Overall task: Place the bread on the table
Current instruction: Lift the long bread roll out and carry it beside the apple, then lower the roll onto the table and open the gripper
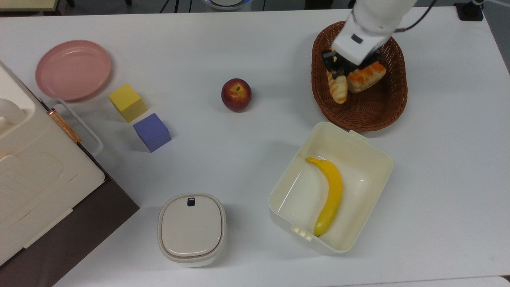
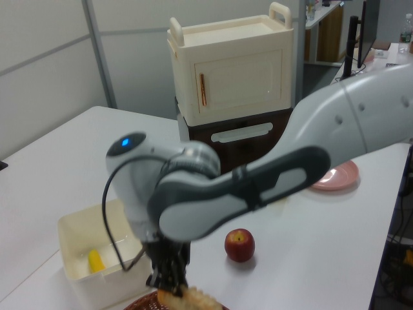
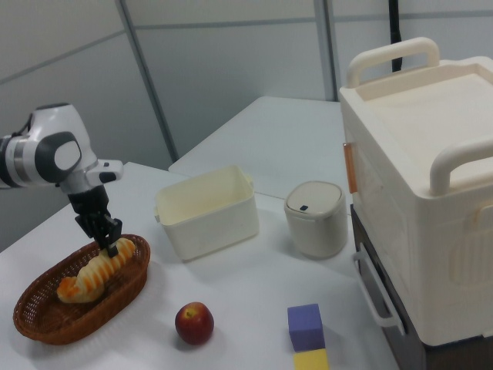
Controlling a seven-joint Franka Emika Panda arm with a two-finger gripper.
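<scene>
**A:** Where does the bread (image 1: 338, 87) sit relative to the gripper (image 1: 337, 65)?

**B:** In the top view the long ribbed stick runs from under the black fingers toward the lower edge of the picture, its upper end caught between them. The gripper is clamped on that end. The right view shows the same: the gripper (image 3: 108, 237) pinches the far end of the bread (image 3: 102, 266), which slopes down and toward the right view's left.

**A:** And is the bread clear of the wicker basket (image 1: 394, 95)?

**B:** It is over the basket's inside, near the wall on the top view's left. Whether its free end touches the weave cannot be told. In the left view the gripper (image 2: 169, 279) hangs straight down with the bread's pale end (image 2: 187, 299) just below the fingers, at the lower edge of the picture.

**A:** What lies beside it?

**B:** A chunkier pastry (image 1: 366, 77) with orange patches, touching or just beside the bread on the top view's right. The white table (image 1: 255, 48) carries the rest: a red apple (image 1: 236, 94) well apart on the top view's left, and a cream box (image 1: 374, 159) holding a banana (image 1: 330, 193) just below the basket.
</scene>
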